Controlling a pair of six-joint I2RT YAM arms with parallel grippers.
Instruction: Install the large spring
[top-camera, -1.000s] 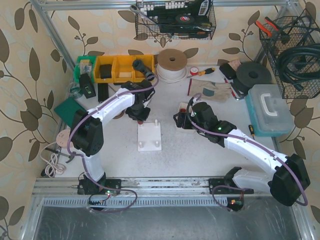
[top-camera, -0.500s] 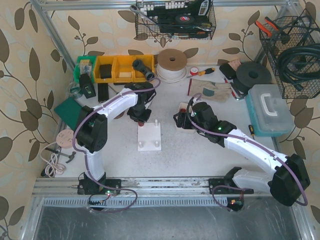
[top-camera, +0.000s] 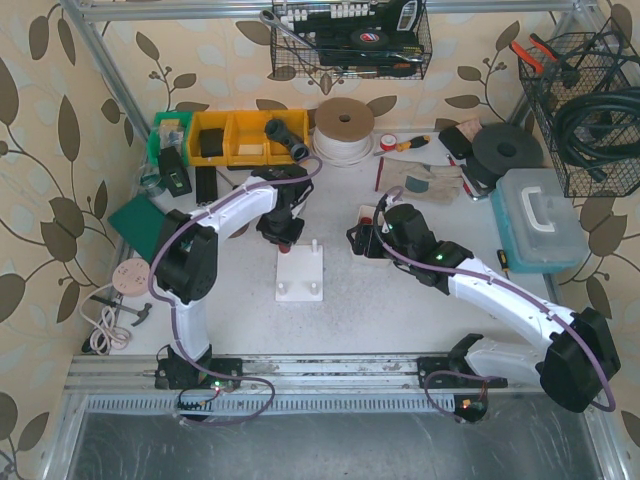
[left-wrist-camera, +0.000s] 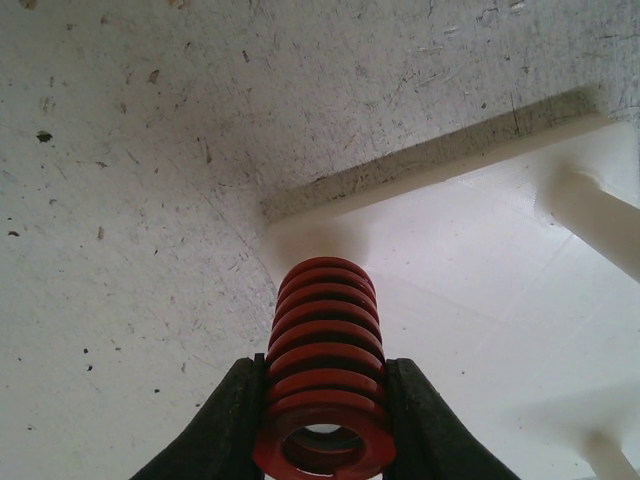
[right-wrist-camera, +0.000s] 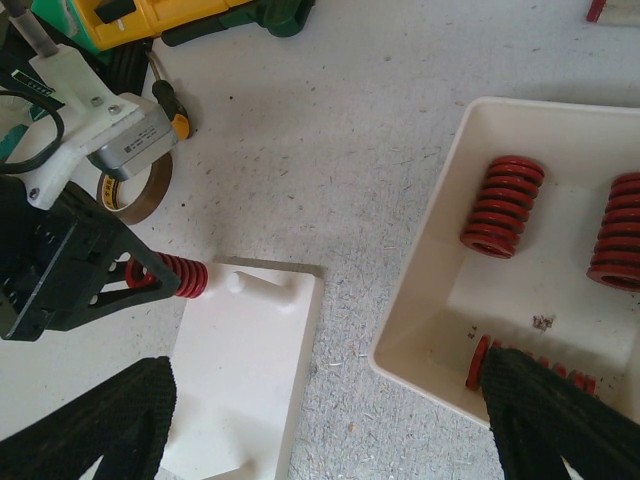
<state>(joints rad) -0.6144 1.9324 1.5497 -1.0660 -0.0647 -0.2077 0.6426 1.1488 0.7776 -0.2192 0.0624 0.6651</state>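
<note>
since a second ago your left arm's elbow has swung in toward the middle and the left hand (top-camera: 279, 228) has crept a touch toward the white base (top-camera: 300, 278); the right arm has not budged. the left hand is closed on the large spring (left-wrist-camera: 323, 340), its fingers (left-wrist-camera: 225, 420) pinching the coils near one end. the free end pokes out over the base's far-left corner. in the right wrist view the spring looks tilted, not upright, with its tip just beside the short corner peg (right-wrist-camera: 237, 282), which sits at 3 o'clock of it. the right hand (right-wrist-camera: 330, 400) is spread wide and empty, hovering between the base and the tray (right-wrist-camera: 420, 330) of spare springs. to do this well, i judge you should tip the spring upright, centre its bore over the peg, then lower straight. come in skewed and the coils may catch the peg top or shove the base across the surface (top-camera: 350, 310).
</note>
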